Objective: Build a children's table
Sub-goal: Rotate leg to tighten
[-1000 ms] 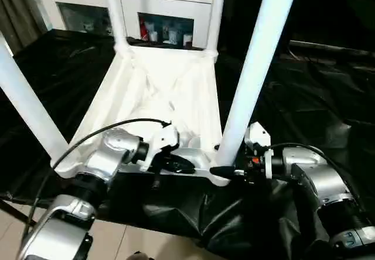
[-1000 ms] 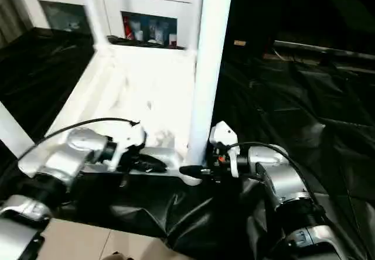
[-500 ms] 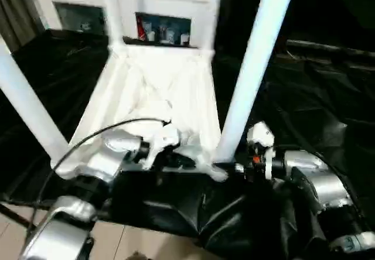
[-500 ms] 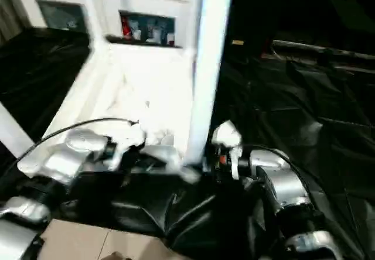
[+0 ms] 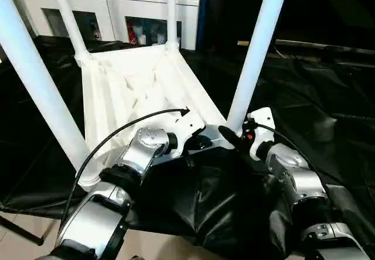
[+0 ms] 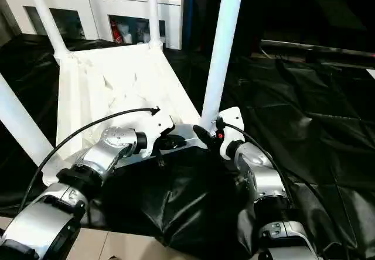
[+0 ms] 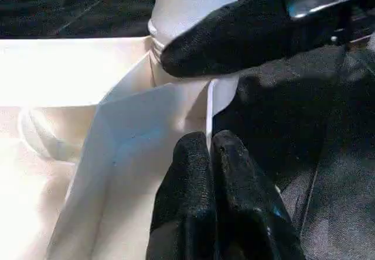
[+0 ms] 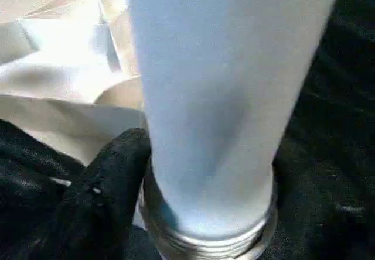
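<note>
You have one tabletop (image 5: 135,84), four legs (image 5: 256,49) upright; left gripper (image 7: 210,146) pinched on its rim; right gripper (image 5: 229,136) clasps the near-right leg; tabletop has swung since earlier.

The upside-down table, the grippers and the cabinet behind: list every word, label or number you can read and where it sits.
No readable text anywhere.
Tabletop and legs: plain white, no markings.
Right gripper: small red spot beside it, no lettering legible.
Cabinet: items behind the glass too small and blurred to read.
</note>
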`<state>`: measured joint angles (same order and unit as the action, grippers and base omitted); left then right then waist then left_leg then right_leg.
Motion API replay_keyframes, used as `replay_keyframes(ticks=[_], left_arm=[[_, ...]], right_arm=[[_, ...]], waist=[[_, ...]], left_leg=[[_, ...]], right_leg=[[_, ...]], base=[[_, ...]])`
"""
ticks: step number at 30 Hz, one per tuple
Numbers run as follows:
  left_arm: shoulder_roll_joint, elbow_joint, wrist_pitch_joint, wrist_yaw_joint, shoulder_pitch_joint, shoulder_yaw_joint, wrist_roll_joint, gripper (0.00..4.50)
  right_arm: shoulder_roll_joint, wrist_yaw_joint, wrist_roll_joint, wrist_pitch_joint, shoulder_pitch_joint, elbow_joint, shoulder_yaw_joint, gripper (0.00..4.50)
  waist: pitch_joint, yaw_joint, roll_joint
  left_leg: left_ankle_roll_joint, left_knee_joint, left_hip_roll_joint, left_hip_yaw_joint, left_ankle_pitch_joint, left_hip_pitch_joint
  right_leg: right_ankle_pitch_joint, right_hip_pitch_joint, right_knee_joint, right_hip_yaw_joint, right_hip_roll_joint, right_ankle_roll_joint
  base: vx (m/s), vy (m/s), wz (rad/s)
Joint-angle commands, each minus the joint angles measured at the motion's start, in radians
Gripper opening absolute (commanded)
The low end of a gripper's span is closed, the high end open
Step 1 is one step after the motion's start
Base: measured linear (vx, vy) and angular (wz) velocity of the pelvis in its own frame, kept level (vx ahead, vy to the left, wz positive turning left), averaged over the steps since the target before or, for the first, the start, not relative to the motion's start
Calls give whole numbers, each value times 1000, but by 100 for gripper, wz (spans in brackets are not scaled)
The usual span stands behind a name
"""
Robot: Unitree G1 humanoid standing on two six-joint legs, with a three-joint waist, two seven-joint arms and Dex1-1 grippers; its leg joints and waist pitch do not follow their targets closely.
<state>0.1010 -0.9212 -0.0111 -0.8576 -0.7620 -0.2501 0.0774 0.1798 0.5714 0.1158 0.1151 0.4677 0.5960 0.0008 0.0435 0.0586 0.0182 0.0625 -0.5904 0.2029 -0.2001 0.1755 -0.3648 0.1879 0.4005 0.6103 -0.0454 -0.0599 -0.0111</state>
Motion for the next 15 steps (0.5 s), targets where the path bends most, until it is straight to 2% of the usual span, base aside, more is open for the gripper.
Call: replay_keyframes(ticks=[1,6,10,12,13,15], left_arm=[[-26,7,39,-19,-28,6,-18,0],[42,62,71,-166,15,-1,-47,0],[118,111,93,-308,53,-22,-61,0],[152,151,87,-389,73,-26,-84,0],[159,161,87,-409,78,-26,-89,0],[201,211,57,-499,99,-32,-113,0]], right_arm=[[-28,148,10,1,-20,-27,119,369],[61,334,66,-22,-44,-99,124,369],[157,512,98,9,-69,-177,142,369],[199,584,105,21,-81,-207,156,369],[208,601,108,23,-84,-214,158,369],[243,667,114,33,-87,-223,167,369]], waist=[[-52,3,9],[-53,8,9],[-54,14,5],[-53,14,3],[-53,19,4],[-52,22,2]], left_leg=[[-35,70,27,21,262,11],[-53,70,30,22,251,10],[-66,70,37,20,232,7],[-63,69,38,17,235,9],[-59,70,39,17,231,8],[-57,70,41,16,235,9]], right_leg=[[296,-41,-94,41,-78,-179],[268,-46,-91,41,-81,-188],[206,-48,-82,40,-77,-211],[197,-42,-80,39,-75,-222],[203,-46,-78,39,-78,-223],[203,-43,-78,40,-77,-227]], base=[[0,0,0],[0,0,0],[0,0,0],[0,0,0],[0,0,0],[0,0,0]])
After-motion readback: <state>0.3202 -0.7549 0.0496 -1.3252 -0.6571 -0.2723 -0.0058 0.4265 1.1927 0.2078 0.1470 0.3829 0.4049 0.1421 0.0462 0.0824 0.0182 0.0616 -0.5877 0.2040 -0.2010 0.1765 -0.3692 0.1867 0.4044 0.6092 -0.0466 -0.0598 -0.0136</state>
